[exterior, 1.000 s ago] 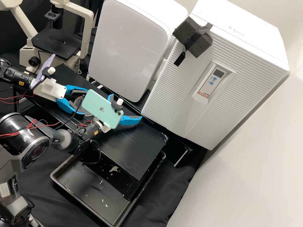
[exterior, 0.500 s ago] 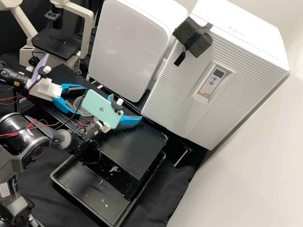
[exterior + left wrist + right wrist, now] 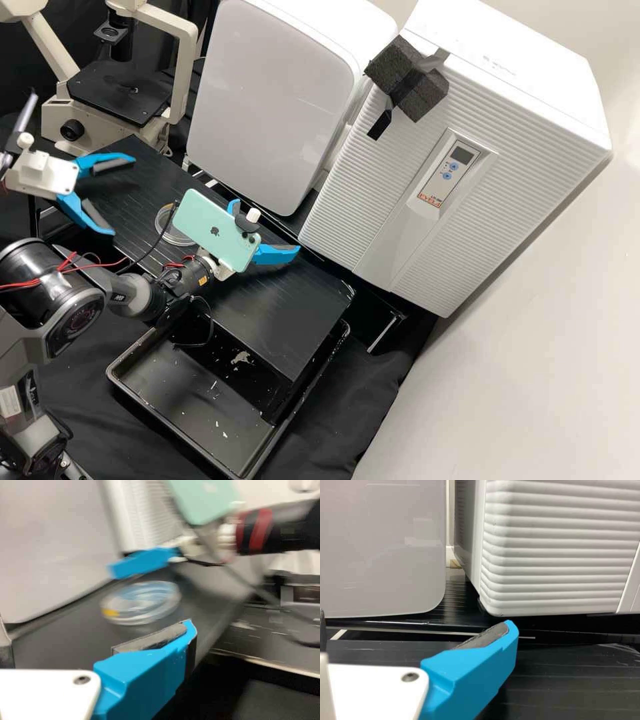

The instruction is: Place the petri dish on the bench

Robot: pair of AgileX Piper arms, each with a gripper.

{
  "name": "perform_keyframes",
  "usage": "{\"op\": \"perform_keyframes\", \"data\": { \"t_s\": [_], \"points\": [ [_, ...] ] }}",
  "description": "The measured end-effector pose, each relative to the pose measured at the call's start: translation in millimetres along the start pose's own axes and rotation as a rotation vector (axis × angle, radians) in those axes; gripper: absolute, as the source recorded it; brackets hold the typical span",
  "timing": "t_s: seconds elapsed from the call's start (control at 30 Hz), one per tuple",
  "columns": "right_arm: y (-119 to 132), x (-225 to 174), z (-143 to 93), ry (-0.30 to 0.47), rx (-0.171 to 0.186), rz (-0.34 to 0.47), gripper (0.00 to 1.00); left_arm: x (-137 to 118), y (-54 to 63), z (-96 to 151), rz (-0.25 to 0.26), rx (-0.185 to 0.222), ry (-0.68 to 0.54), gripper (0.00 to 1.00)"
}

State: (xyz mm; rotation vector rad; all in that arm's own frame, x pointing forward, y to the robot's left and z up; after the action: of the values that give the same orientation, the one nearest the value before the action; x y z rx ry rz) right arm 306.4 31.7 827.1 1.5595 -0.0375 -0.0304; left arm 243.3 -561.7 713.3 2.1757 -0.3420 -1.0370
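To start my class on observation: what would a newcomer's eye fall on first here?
Probably the mint-green phone on the right arm, above the black bench. Next come the big ribbed white cabinet beyond the bench and the left gripper, bright blue, at the high view's left.

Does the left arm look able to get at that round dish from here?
Probably yes: the left claw is open and nothing stands between it and the petri dish on the bench, though the green phone on the other arm might crowd it.
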Motion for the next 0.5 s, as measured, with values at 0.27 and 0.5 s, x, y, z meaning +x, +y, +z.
{"op": "perform_keyframes", "data": {
  "t_s": [0.27, 0.5],
  "points": [
    [0.0, 0.0, 0.0, 0.000, 0.000, 0.000, 1.00, -31.6, -3.6, -21.8, 0.147, -0.030, 0.314, 1.00],
    [0.0, 0.0, 0.0, 0.000, 0.000, 0.000, 1.00, -40.9, -4.5, -31.8, 0.189, -0.042, 0.443, 1.00]
  ]
}}
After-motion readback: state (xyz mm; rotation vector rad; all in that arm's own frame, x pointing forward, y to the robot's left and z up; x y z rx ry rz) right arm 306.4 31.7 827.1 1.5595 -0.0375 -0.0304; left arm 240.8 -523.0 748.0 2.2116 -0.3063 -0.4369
